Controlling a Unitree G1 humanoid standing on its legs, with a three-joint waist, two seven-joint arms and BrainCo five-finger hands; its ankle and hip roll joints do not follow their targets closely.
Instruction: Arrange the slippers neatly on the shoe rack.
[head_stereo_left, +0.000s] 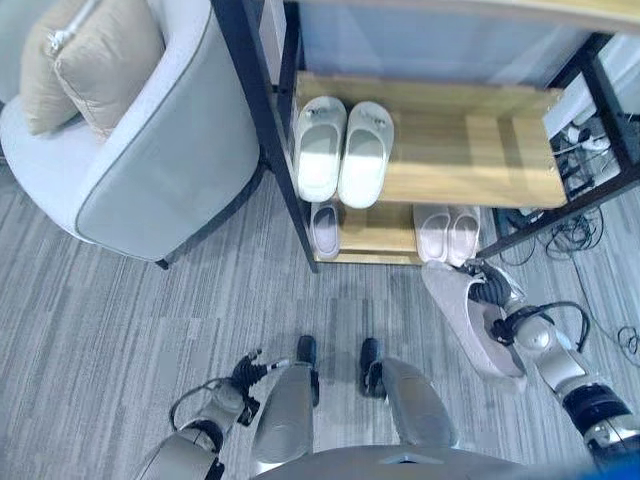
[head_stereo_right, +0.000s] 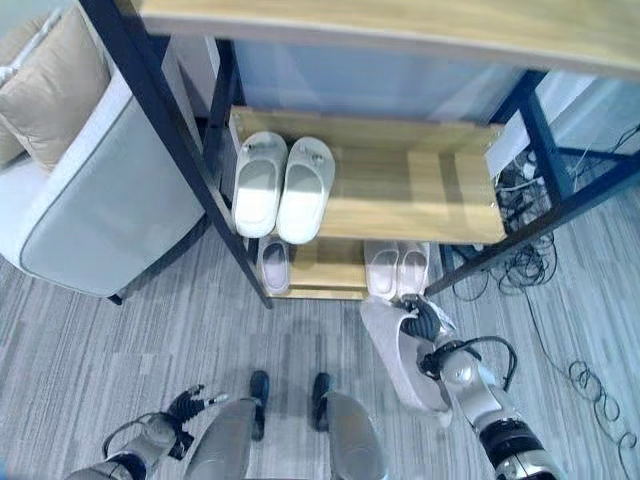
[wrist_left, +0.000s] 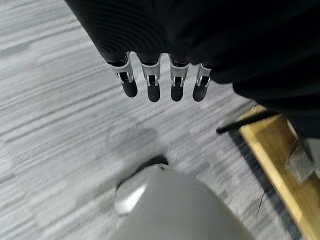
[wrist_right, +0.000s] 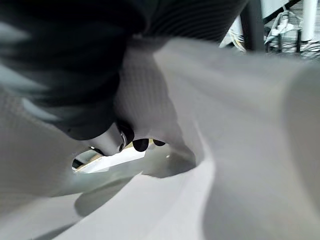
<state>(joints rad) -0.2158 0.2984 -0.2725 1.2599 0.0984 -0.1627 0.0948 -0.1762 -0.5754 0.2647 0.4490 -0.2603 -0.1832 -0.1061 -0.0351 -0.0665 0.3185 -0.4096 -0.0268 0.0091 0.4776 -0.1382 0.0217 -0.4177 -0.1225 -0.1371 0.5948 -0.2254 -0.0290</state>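
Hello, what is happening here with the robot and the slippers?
The robot's right hand holds one pale slipper above the floor, just in front of the shoe rack. On the rack, a white pair sits on the upper shelf, and a single slipper and a pinkish pair on the lower shelf. Its left hand hangs open, holding nothing.

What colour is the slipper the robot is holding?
Pale pinkish grey slipper, held in the right hand; clearest in the left eye view.
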